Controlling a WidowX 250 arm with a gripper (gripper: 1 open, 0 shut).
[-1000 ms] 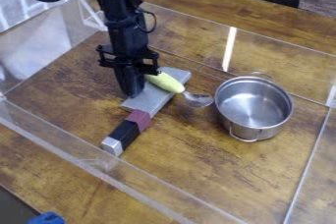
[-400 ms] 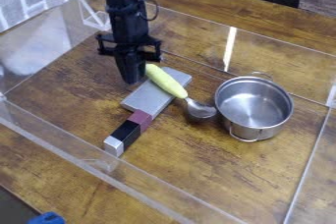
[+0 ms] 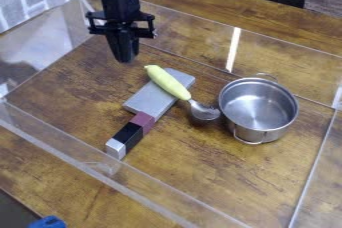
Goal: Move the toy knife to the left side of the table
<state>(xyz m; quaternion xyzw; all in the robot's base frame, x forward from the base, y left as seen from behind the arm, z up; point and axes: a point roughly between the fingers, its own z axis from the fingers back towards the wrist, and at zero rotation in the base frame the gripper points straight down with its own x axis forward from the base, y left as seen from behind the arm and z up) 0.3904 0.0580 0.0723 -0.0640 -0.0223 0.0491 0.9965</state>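
Camera view. Toy knife point(image 3: 159, 98): one, with flat grey blade and blocky handle in dark maroon and black, pale grey tip; laid aslant near the middle of the tabletop point(image 3: 64, 102), the tip pointed toward the near edge and the blade toward the far edge. Yellow-handled spoon point(image 3: 167, 81): one, its handle laid across the blade, its silver bowl set beside the pot. Metal pot point(image 3: 258, 109): one, silver, stood upright toward the right edge, just beside the bowl of the spoon. Clear plastic walls point(image 3: 162, 182): low, set around the tabletop. Blue object point(image 3: 48, 221): one, partly seen at the lower left corner of the view, beyond the near wall.

Gripper point(image 3: 123, 56): one, black, placed beyond the knife toward the far edge, apart from knife and spoon. Nothing is seen to be held; whether the fingers are parted or together cannot be told, dark on dark as they are.

Progress, as judged: the knife is not at the left side, so the move is yet to be accomplished. Left to be done: the knife to be grasped, carried toward the left edge and released. The spoon may be dragged along if the blade is lifted beneath it.
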